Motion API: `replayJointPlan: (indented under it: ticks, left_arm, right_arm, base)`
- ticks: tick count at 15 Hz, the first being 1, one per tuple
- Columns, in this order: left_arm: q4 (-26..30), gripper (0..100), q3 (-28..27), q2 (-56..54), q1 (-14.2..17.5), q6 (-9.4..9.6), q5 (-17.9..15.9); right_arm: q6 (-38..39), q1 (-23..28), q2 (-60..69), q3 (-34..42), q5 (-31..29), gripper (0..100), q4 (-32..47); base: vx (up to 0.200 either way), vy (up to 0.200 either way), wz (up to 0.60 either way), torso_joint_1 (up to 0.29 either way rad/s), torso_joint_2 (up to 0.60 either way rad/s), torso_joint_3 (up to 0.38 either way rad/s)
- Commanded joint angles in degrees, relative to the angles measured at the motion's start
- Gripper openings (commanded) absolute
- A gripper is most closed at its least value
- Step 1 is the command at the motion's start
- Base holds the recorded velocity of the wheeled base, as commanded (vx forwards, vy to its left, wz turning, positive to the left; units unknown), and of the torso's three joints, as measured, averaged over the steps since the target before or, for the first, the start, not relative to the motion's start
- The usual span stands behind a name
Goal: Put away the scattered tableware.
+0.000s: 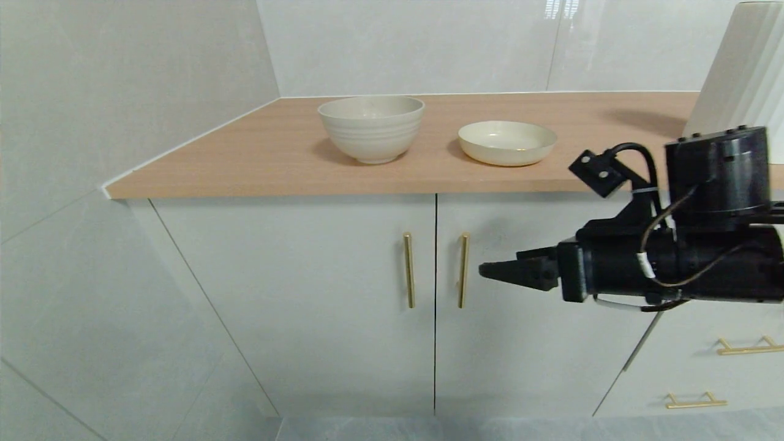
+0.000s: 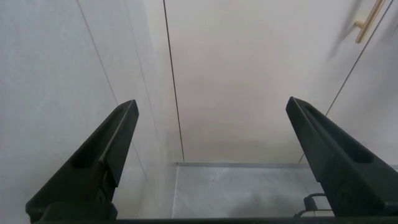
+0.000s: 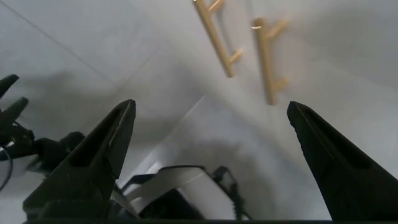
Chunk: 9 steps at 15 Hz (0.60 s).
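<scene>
Right gripper (image 3: pixel 210 109): jaws spread, nothing between them, with brass cabinet handles (image 1: pixel 463 270) just ahead of the tips. Bowl (image 1: pixel 371 127) and shallow dish (image 1: pixel 507 142) stand on the countertop (image 1: pixel 245 165) above and beyond the jaws. Left gripper (image 2: pixel 212 104): jaws spread, empty.

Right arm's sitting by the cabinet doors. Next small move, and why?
Probably ease the right pincer onto the nearer gold handle: its jaws stand open and level with it, the cabinet doors are shut, and the bowl and dish sit on the countertop.
</scene>
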<state>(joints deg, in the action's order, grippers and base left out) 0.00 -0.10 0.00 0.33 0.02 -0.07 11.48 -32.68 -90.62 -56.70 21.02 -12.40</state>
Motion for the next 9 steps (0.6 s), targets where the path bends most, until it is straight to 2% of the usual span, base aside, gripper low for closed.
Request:
replayJointPlan:
  ticks: [1, 3, 5, 9]
  left_arm:
    - [0.00, 100, 0.01, 0.00, 0.02, -0.02, -0.01]
    - [0.00, 100, 0.01, 0.00, 0.02, -0.02, -0.01]
    - [0.00, 100, 0.01, 0.00, 0.02, -0.02, -0.01]
    - [0.00, 100, -0.08, 0.00, 0.02, -0.02, -0.01]
  right_arm:
    - [0.82, -1.86, -7.02, -1.66, -0.10, 100, -0.17]
    - [1.08, -1.86, -10.89, -1.75, -1.24, 100, -3.86]
    - [1.35, -1.86, -14.05, -1.13, -5.99, 100, -10.45]
    - [3.55, -1.95, -15.55, -1.22, -7.04, 100, -13.18]
  base:
    - [0.000, 0.000, 0.00, 0.000, 0.00, 0.000]
    - [0.000, 0.000, 0.00, 0.000, 0.00, 0.000]
    - [0.000, 0.000, 0.00, 0.000, 0.00, 0.000]
    - [0.000, 0.000, 0.00, 0.000, 0.00, 0.000]
